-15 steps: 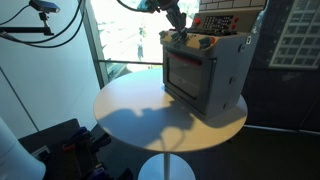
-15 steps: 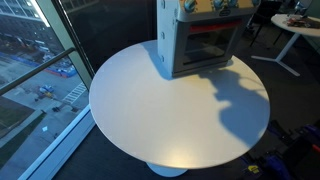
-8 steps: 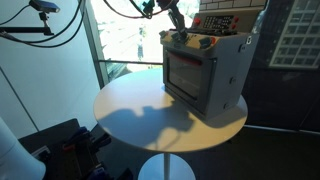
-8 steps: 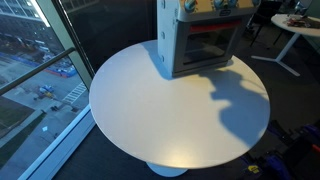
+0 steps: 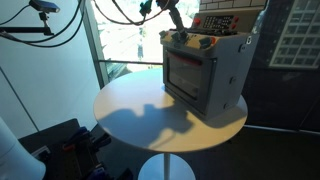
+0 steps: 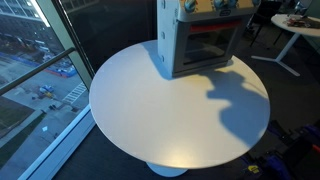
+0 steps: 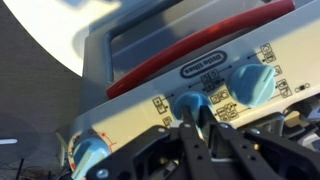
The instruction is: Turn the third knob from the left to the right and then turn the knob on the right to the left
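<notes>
A grey toy oven (image 5: 205,70) stands at the far side of the round white table (image 5: 140,110); it also shows in an exterior view (image 6: 200,40). Its panel carries blue knobs, seen in the wrist view: one at the left (image 7: 88,155), one in the middle (image 7: 190,102), one at the right (image 7: 252,82). My gripper (image 7: 193,125) reaches the panel from above, and its two fingers are closed around the middle blue knob. In an exterior view the gripper (image 5: 180,32) sits at the oven's top front edge.
A red handle (image 7: 190,62) crosses the oven door below the knobs. A glass wall and railing (image 5: 115,50) stand behind the table. Another table with clutter (image 6: 295,25) is at the far side. Dark equipment (image 5: 65,145) sits on the floor beside the table.
The arm's upper links have shifted a little above the oven and its shadow on the table has changed shape. The gripper stays at the knob panel.
</notes>
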You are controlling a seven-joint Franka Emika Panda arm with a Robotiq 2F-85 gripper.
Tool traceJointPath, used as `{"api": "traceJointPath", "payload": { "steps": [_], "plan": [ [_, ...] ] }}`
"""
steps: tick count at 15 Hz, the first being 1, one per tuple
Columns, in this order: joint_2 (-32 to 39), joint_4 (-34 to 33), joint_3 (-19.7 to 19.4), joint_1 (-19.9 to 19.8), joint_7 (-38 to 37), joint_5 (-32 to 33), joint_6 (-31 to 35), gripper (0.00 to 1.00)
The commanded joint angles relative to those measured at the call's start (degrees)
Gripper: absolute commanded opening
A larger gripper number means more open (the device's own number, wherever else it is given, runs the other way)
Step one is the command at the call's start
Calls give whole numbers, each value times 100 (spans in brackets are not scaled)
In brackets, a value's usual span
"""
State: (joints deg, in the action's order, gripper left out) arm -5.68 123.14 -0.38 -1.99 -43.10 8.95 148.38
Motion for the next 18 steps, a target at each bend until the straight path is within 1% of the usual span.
{"api": "traceJointPath", "payload": {
  "steps": [1,5,6,7,8,14,16,18],
  "plan": [
    [-60,80,4,-170,-410,69,-29,5],
    [-80,99,0,-161,-623,67,-16,5],
    [-82,98,0,-157,-635,68,-20,7],
    [-86,99,0,-155,-647,68,-22,39],
    [-88,100,0,-154,-655,70,-23,39],
    [-170,159,-18,-223,-521,-6,-52,86],
    [-198,172,-22,-235,-440,-29,-58,99],
    [-218,173,-21,-224,-332,-79,-58,100]
  ]
}}
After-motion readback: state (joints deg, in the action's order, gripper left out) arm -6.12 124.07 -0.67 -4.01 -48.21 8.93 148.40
